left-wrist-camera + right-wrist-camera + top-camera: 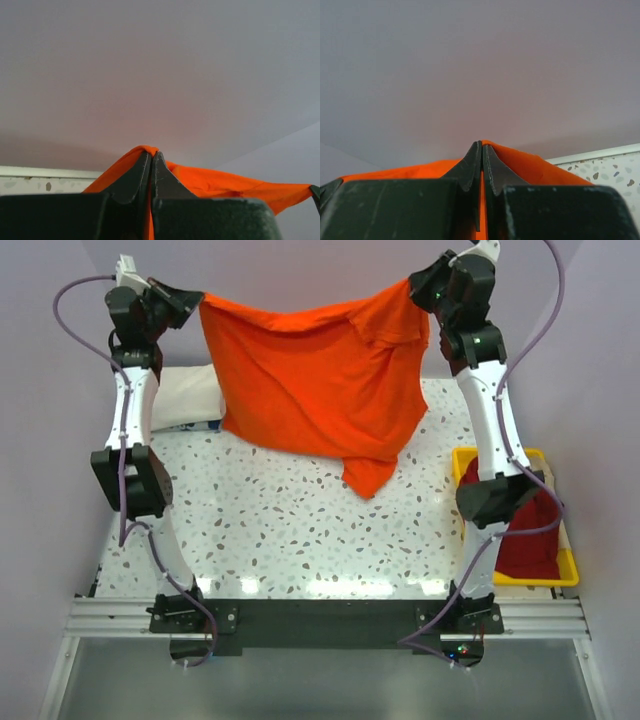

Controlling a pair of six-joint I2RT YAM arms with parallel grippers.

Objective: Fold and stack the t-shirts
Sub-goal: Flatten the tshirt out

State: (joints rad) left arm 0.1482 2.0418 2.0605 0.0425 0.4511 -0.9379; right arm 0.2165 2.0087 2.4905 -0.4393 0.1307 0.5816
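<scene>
Both arms are up high at the back, with the bright orange short-sleeved cloth t-shirt stretched between them like washing on a line. The left end effector is clamped tight on one top corner of it, and the right end effector is pinched on the other. The wrist views show cloth squeezed between closed fingers on each side. The shirt hangs crumpled, its lower edge drooping to the speckled white bench, so I'd say it isn't folded yet. A cream cloth shirt lies at the far left, partly hidden, possibly already folded. A dark red shirt sits bunched in the yellow plastic tray on the right, apparently untouched. Most of the job looks to be ahead.
</scene>
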